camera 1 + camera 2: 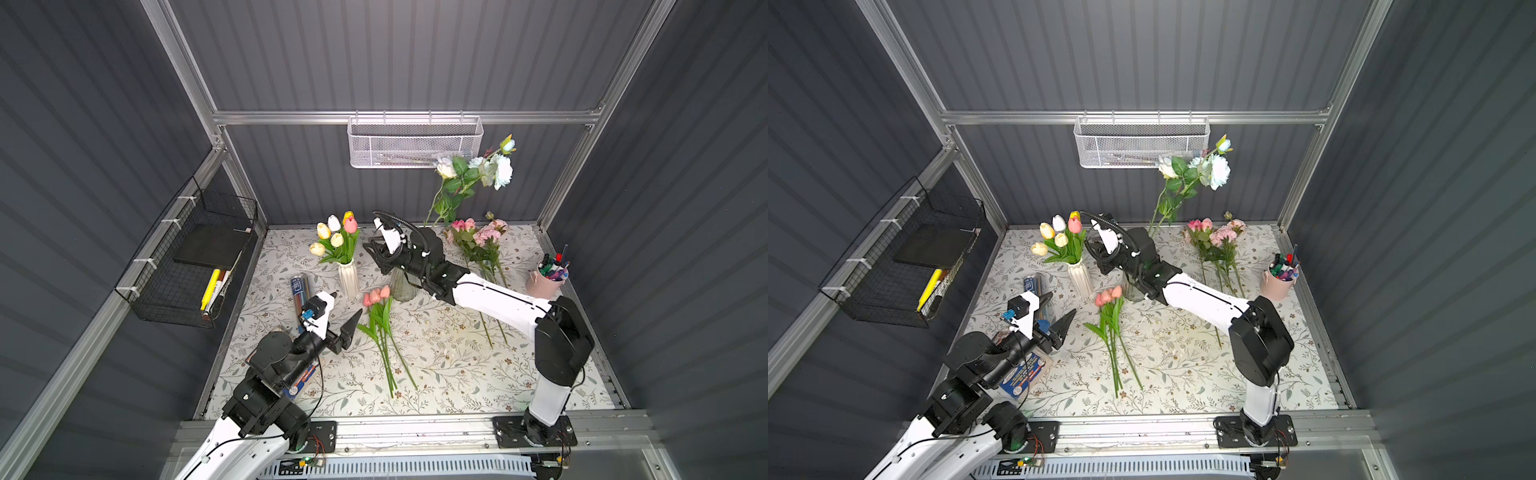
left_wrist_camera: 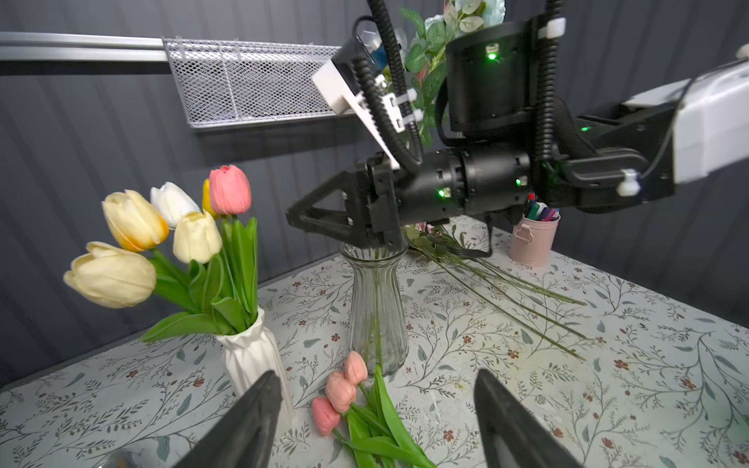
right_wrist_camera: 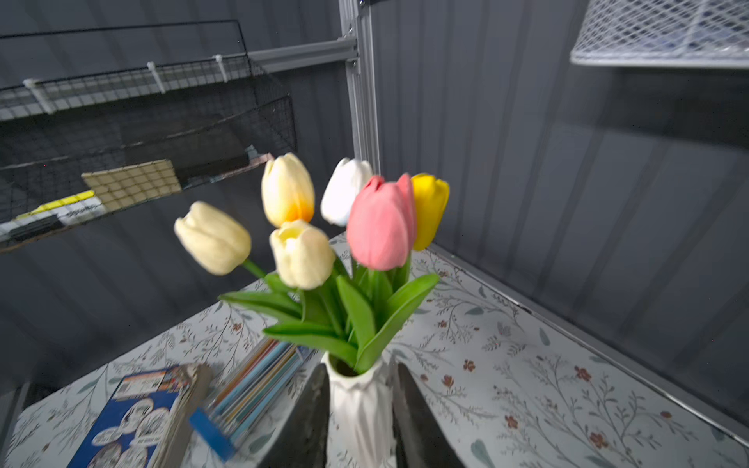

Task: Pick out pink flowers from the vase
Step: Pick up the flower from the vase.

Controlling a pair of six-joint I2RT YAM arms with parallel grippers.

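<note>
Left gripper (image 1: 345, 303) is held wide open, empty, near laid pink tulips (image 1: 376, 296); right gripper (image 3: 360, 366) is narrowly parted, empty.

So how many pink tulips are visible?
4. One pink tulip stands in the white ribbed vase; a bunch of three lies on the floral table beside the clear glass vase.

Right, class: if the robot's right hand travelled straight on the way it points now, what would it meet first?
Most likely the white vase holding the tulips: it lies dead ahead of the right hand in its wrist view, though depth is unclear.
</note>
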